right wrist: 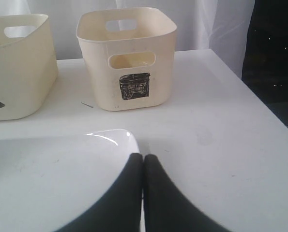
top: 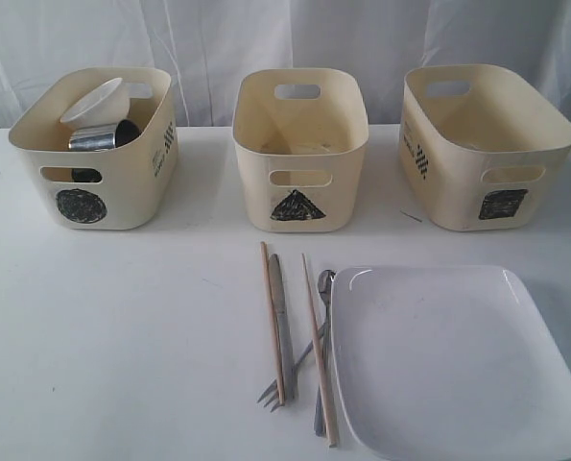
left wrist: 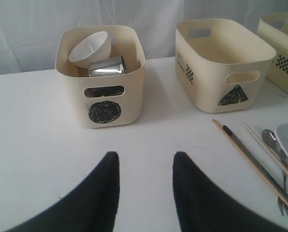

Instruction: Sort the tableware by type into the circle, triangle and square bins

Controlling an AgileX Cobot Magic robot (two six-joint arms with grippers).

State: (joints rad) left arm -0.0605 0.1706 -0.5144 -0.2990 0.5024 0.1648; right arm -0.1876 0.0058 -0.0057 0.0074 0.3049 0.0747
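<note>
The circle bin [top: 122, 187] at the left holds a small white bowl [top: 98, 101] and a steel mug [top: 98, 137]. The triangle bin [top: 343, 192] stands in the middle and the square bin [top: 448, 192] at the right. In front lie two chopsticks [top: 272, 322], a knife [top: 282, 327], a fork [top: 295, 370], a spoon [top: 325, 283] and the large white square plate [top: 448, 365]. My left gripper [left wrist: 146, 162] hovers open and empty over bare table before the circle bin [left wrist: 134, 92]. My right gripper [right wrist: 143, 158] is shut with nothing in it, at the plate's [right wrist: 47, 179] corner.
White curtains hang behind the bins. The table's right edge [right wrist: 260, 106] drops off beside the square bin [right wrist: 100, 87]. A small dark speck [top: 412, 217] lies between the triangle and square bins. Neither arm shows in the exterior view.
</note>
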